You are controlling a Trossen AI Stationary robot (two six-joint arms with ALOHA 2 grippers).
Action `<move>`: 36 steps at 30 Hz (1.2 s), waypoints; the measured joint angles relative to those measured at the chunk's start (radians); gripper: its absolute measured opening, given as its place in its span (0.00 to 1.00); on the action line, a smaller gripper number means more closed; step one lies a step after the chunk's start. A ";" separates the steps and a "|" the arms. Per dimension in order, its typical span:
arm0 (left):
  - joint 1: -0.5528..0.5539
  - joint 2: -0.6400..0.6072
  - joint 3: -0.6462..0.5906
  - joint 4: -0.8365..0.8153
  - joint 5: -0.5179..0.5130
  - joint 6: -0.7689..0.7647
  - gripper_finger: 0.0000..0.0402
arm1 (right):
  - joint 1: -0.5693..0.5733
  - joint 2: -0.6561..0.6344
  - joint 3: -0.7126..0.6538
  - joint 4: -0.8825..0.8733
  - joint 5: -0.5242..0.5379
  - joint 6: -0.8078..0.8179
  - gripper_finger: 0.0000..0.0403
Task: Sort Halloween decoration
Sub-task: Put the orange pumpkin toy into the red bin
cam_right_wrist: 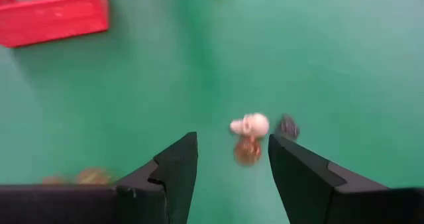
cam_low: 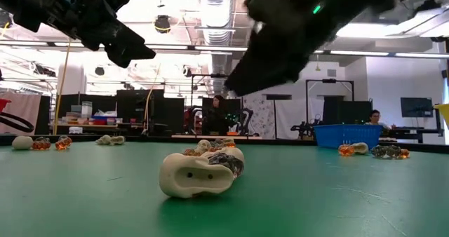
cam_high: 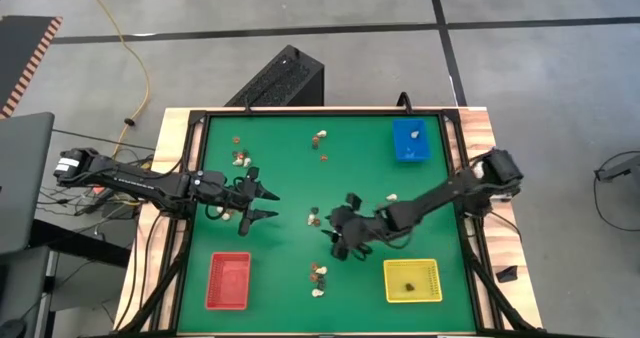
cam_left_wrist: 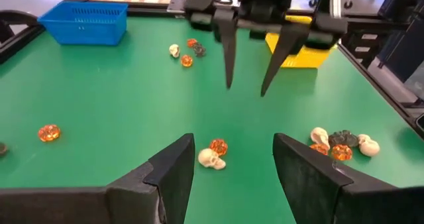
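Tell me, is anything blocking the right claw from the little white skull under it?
Nothing visible does. The right gripper hangs open with only bare green mat between its fingers and the white skull. An orange trinket and a dark trinket lie beside it.

three rectangular plastic trays are on the green table: one red tray (cam_high: 228, 281), one yellow tray (cam_high: 412, 280), one blue tray (cam_high: 410, 140). the tiny trinkets are too small to count exactly.
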 joint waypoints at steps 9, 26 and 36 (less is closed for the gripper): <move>0.000 0.000 0.000 -0.040 0.000 0.019 0.48 | -0.037 0.161 0.000 0.196 0.027 -0.029 0.53; 0.000 0.000 0.000 -0.050 0.001 0.018 0.48 | 0.014 0.239 -0.006 0.269 0.220 -0.029 0.53; 0.000 0.000 0.000 -0.052 0.001 0.011 0.48 | 0.001 0.336 -0.005 0.370 0.215 0.024 0.53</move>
